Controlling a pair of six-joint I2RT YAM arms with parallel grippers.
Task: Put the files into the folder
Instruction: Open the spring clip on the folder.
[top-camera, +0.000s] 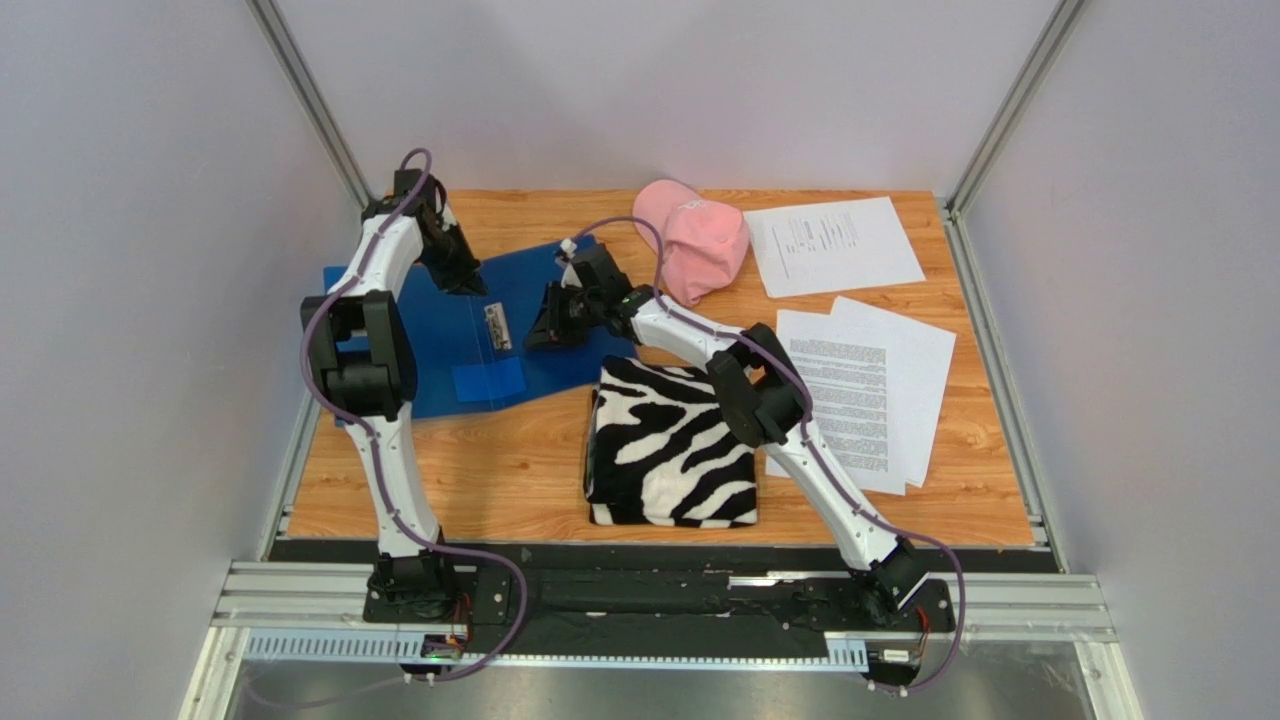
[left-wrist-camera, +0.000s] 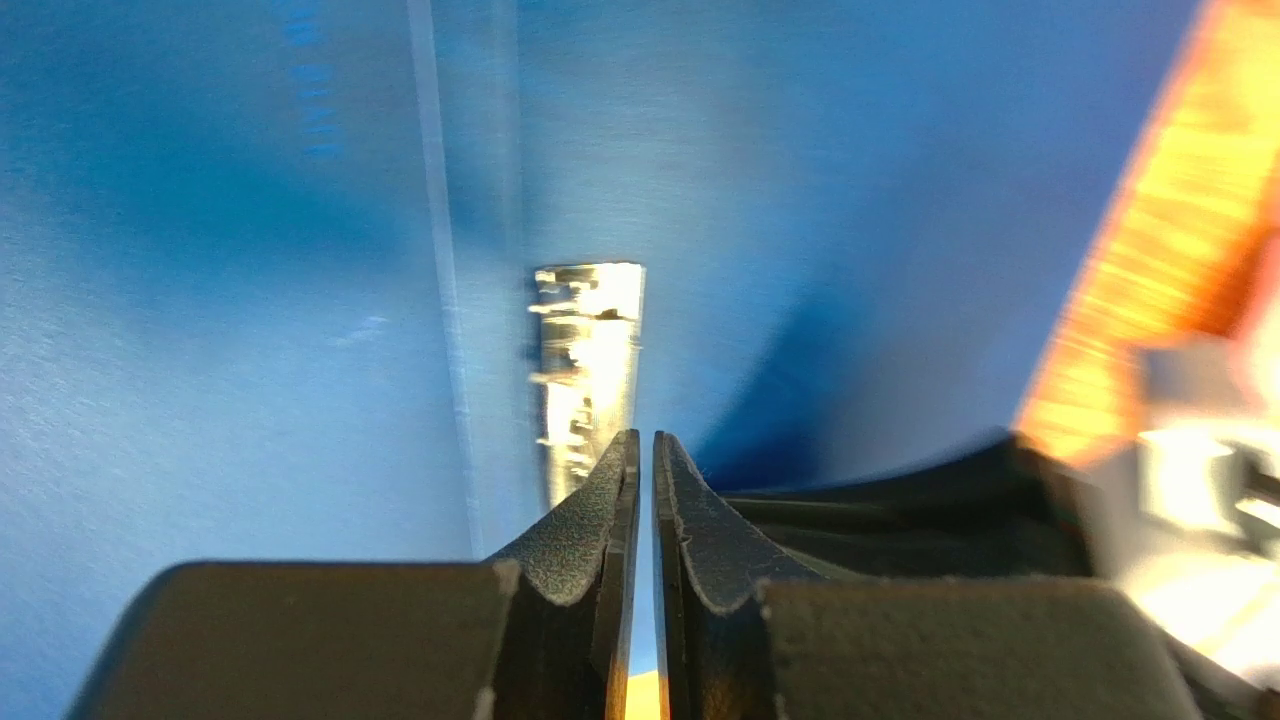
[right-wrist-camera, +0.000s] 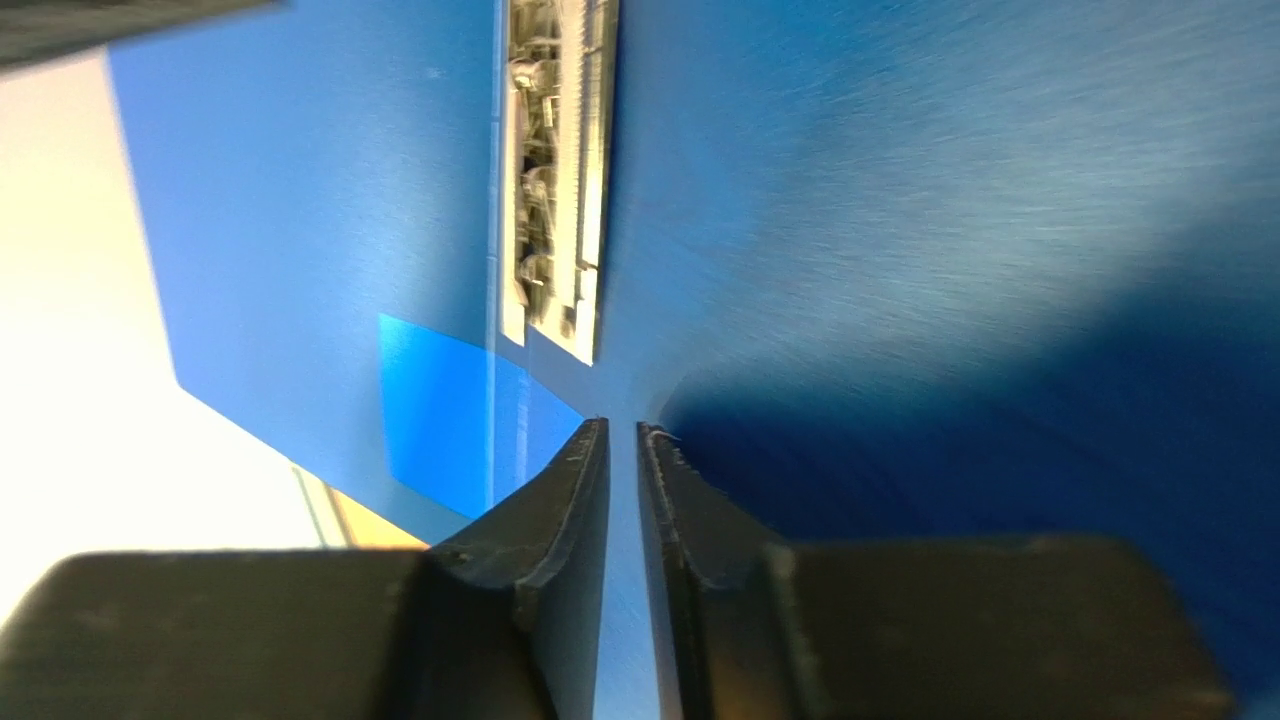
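Quick look at our setup. The folder (top-camera: 519, 278) lies open on the left half of the bench (top-camera: 511, 465), with its metal clip (top-camera: 498, 326) showing near the middle fold. The files (top-camera: 864, 390) aren't in it: a few sheets overlap on the right side of the bench, and one more sheet (top-camera: 834, 243) sits at the far right corner, all well apart from the folder.

Our left hand (top-camera: 458, 275) hovers over the folder's far edge. From its wrist camera the left hand (left-wrist-camera: 646, 438) has its fingers almost together, just a thin slit, with the clip (left-wrist-camera: 586, 353) right ahead. The right hand (top-camera: 544, 323) reaches across to the folder's right flap beside the clip, and it looks the same up close (right-wrist-camera: 622, 428). Neither one is pinching the cover.

A zebra cloth (top-camera: 672, 443) lies between folder and files, and a pink cap (top-camera: 691, 240) sits behind it.
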